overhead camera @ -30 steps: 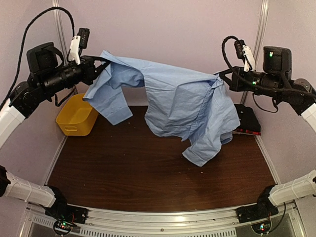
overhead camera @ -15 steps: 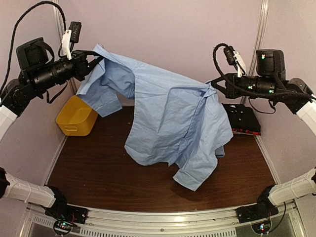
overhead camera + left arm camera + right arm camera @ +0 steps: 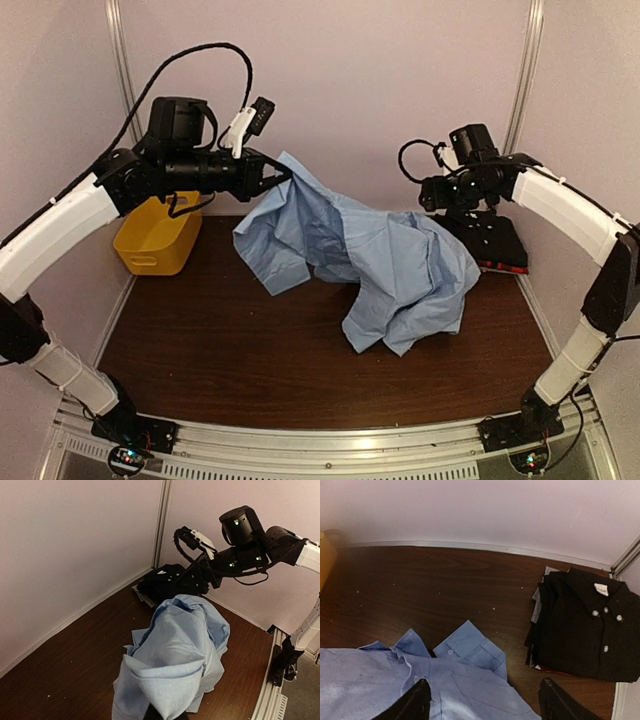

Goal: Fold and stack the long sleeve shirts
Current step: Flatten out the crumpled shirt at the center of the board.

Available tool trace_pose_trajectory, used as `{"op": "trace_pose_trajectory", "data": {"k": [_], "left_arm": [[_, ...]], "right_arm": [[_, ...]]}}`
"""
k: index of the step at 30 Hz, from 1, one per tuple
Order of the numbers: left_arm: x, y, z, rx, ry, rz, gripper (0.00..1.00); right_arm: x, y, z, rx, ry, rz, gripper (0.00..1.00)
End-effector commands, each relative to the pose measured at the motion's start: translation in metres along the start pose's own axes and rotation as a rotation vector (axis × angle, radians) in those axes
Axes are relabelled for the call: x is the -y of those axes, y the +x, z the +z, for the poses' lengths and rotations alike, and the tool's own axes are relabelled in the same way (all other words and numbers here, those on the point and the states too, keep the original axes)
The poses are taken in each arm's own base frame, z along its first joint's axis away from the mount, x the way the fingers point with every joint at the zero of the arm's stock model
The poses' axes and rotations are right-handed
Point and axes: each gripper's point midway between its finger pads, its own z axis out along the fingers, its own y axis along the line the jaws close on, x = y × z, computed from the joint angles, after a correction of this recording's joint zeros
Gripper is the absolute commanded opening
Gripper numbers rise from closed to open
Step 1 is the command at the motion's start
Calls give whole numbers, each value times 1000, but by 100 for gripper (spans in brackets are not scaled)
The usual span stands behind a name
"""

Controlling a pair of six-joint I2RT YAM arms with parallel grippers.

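Observation:
A light blue long sleeve shirt (image 3: pixel 400 265) lies partly crumpled on the dark table, one corner lifted up at the left. That corner is pinched in my left gripper (image 3: pixel 283 176), which is shut; in the left wrist view the cloth (image 3: pixel 175 655) drapes down from the gripper (image 3: pixel 165 716). My right gripper (image 3: pixel 437 197) hovers open above the shirt's right end, its dark fingers (image 3: pixel 415 702) standing wide over the blue cloth (image 3: pixel 385 680) and a buttoned cuff (image 3: pixel 470 647). A folded black shirt (image 3: pixel 585 630) with pale buttons tops a stack (image 3: pixel 492 240) at the back right, with a red edge (image 3: pixel 503 267) beneath it.
A yellow plastic basket (image 3: pixel 158 236) stands at the back left by the wall. Pale walls close the table at the back and sides. The right arm (image 3: pixel 245 545) reaches over the black stack (image 3: pixel 167 582). Bare dark wood (image 3: pixel 250 350) shows in front of the shirt.
My right gripper has opened and let go of the blue shirt, whose right side has dropped onto the table. The left arm has swung toward the centre, still holding its corner.

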Motion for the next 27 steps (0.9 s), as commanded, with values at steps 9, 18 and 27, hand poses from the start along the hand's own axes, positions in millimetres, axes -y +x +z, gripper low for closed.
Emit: {"op": "trace_pose_trajectory", "data": {"k": [9, 18, 27], "left_arm": [[-41, -11, 32, -39, -179, -73, 0], [-64, -9, 51, -56, -209, -110, 0], [-69, -5, 32, -53, -228, -106, 0]], "right_arm": [[-127, 74, -71, 156, -209, -77, 95], [-167, 164, -62, 53, -180, -122, 94], [-118, 190, -19, -55, 199, -276, 66]]}}
